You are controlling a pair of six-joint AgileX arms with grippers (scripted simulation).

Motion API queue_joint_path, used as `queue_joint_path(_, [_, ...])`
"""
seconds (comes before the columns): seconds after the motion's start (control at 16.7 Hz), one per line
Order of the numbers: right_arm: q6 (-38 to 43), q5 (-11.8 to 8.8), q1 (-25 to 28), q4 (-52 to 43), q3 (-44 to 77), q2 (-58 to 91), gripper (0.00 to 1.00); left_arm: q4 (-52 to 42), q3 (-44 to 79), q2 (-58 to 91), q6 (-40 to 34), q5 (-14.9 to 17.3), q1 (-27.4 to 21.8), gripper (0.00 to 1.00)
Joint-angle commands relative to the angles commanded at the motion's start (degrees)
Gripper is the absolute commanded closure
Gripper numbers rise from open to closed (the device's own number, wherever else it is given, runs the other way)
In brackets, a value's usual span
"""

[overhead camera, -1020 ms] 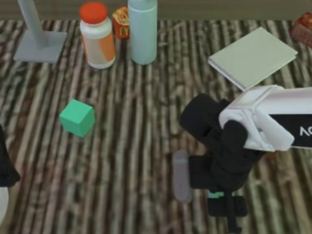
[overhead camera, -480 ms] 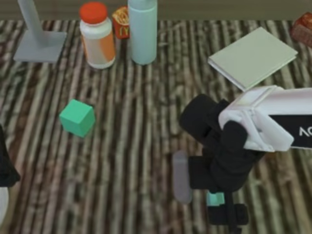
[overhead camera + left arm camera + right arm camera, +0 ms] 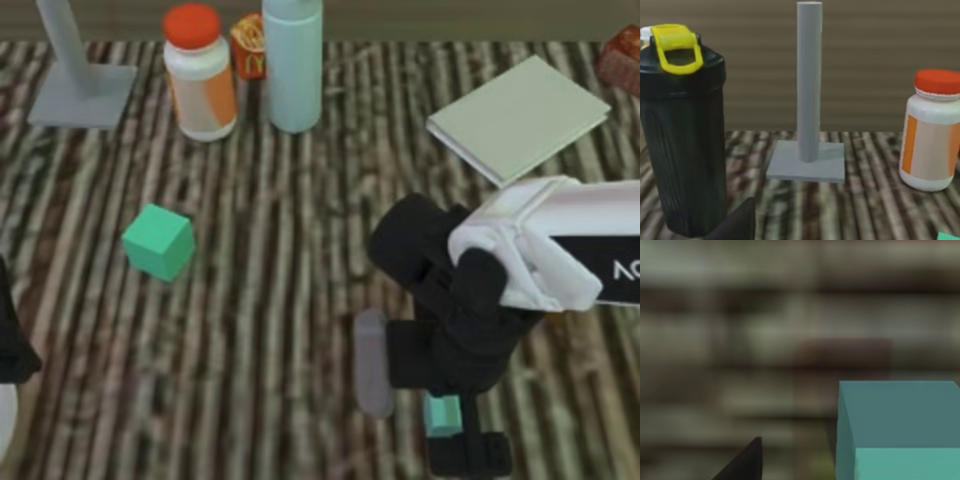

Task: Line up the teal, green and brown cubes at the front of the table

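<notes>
The small teal cube (image 3: 441, 414) rests on the striped table (image 3: 260, 330) near the front edge, right of centre. My right gripper (image 3: 450, 425) hangs over it, open, and the cube stands free beside one dark fingertip (image 3: 747, 462). The right wrist view shows this teal cube (image 3: 897, 430) close up. The mint-green cube (image 3: 158, 241) sits alone at the left middle, and its corner (image 3: 949, 236) shows in the left wrist view. A sliver of the brown cube shows behind the right arm in the top view. My left gripper (image 3: 12, 350) is parked at the left edge, open.
Along the back stand a grey post on a base (image 3: 80, 75), a white bottle with a red cap (image 3: 200, 75), a red-and-yellow box (image 3: 248, 45) and a tall pale bottle (image 3: 293, 65). A pale book (image 3: 518, 117) lies back right. A grey oblong (image 3: 373, 362) is part of the right gripper. A black shaker (image 3: 682, 130) stands near the left arm.
The dark finger block of my right gripper has shifted toward the front edge, and more of the teal cube is uncovered on the table. The left arm and green cube have not moved.
</notes>
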Motion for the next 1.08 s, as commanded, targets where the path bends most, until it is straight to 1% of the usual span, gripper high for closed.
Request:
queue_joint_path(0.12, [-0.06,0.0,-0.02,-0.2,0.18,-0.11,0.0,0.0,0.0,0.0,0.0,0.0,0.0,0.0])
queue_joint_path(0.24, [-0.33,0.0,0.19,-2.36,1.82,-0.89,0.0,0.0,0.0,0.0,0.0,0.0,0.0,0.0])
queue_joint_path(0.48, [-0.48,-0.04,0.15,-11.9,6.96,-4.14,0.0,0.0,0.0,0.0,0.0,0.0,0.0,0.0])
queue_joint_path(0.6, [-0.51,-0.04,0.1,-14.96,8.96,-5.7,0.0,0.0,0.0,0.0,0.0,0.0,0.0,0.0])
queue_joint_path(0.96, [-0.5,-0.03,0.04,-15.51,9.34,-5.98,0.0,0.0,0.0,0.0,0.0,0.0,0.0,0.0])
queue_joint_path(1.08, [0.01,-0.27,-0.69,-14.31,8.33,-7.41,0.0,-1.23,1.72,1.73,0.22,0.06,-0.33,0.0])
